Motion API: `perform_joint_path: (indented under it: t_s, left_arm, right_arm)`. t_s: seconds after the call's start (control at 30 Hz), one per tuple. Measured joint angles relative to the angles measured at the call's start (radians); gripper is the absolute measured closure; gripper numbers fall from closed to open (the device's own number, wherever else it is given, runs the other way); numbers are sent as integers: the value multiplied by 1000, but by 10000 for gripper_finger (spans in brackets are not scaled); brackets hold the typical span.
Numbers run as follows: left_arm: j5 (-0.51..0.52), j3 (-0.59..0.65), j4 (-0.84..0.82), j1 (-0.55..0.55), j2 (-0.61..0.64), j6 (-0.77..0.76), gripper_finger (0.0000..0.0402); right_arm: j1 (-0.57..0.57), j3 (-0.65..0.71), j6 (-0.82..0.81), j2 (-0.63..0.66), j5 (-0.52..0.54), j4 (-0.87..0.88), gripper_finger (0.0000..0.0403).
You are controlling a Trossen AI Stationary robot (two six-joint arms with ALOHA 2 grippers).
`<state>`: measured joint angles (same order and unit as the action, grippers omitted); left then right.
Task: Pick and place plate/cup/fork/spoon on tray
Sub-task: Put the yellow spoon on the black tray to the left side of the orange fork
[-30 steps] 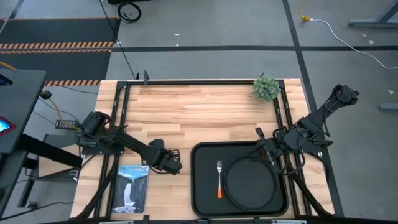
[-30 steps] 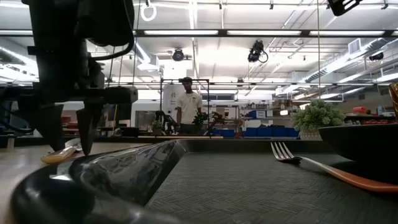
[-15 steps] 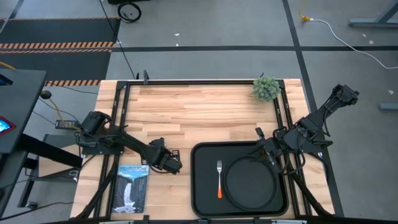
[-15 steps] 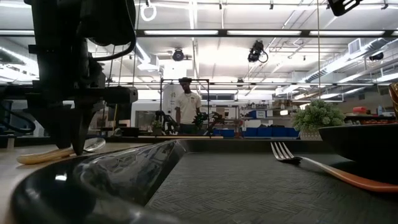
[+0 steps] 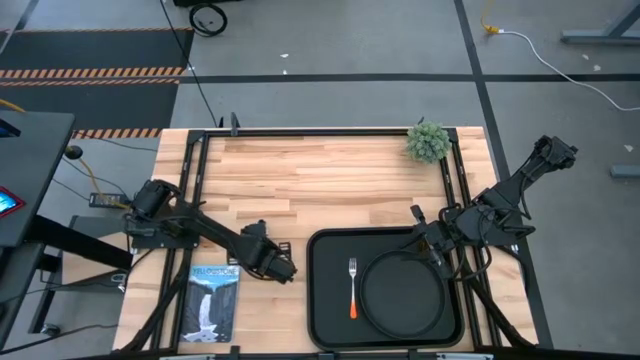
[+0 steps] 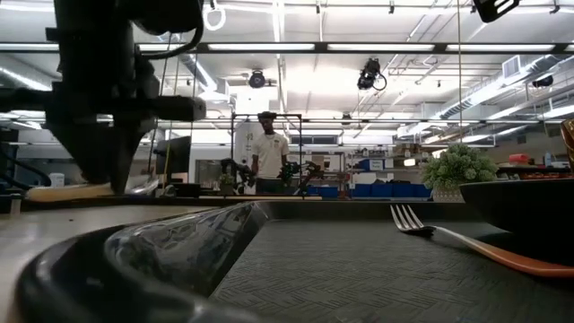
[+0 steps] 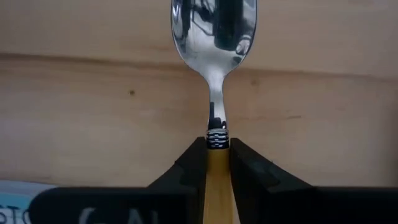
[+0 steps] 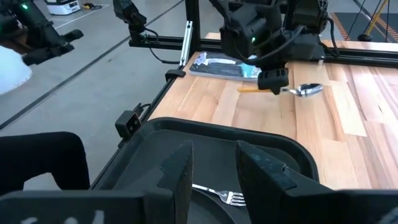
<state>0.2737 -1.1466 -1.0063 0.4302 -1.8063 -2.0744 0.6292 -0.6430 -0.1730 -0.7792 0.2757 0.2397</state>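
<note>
The black tray [image 5: 330,300] lies at the table's near right and carries the round black plate [image 5: 403,295]; the fork [image 5: 352,287] lies to the plate's left. My left gripper [image 5: 276,266], just left of the tray, is shut on the spoon [image 7: 213,37], which also shows in the low view [image 6: 67,191]. My right gripper [image 8: 214,168] hangs open over the plate's far rim, with nothing between its fingers. Of the cup only an amber sliver [image 6: 569,144] shows at the low view's right border. My left gripper pinches the spoon's yellow-orange handle [image 7: 216,163] between its two fingers, right behind the ringed collar where the metal neck begins. The fingers [image 6: 108,170] come from above, pointing down, and lie across the handle. The spoon hangs about level, clear of the table.
A booklet with a waterfall picture [image 5: 212,300] lies near the front edge, left of my left gripper. A small potted plant [image 5: 428,141] stands at the far right. Black frame rails [image 5: 190,200] run along the table's sides. A person [image 6: 269,154] stands far off in the room.
My left gripper has shut on the spoon's handle, which lay on the table between its open fingers. The bowl end tipped up first. The gripper then rose, and the spoon now hangs level, clear of the wood.
</note>
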Motion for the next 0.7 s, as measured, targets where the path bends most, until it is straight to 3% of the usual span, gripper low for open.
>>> perform_joint_path:
  t_s: [0.23,0.4,0.7]
  left_arm:
    - [115,-76,68,14,1,16,344]
    - [212,-83,323,26,-8,58,344]
    - [247,-84,725,37,-83,156,344]
  right_arm:
    - [0,0,0,0,-1,1,275]
    - [0,0,-7,0,-5,2,275]
    - [0,0,-7,0,-8,6,275]
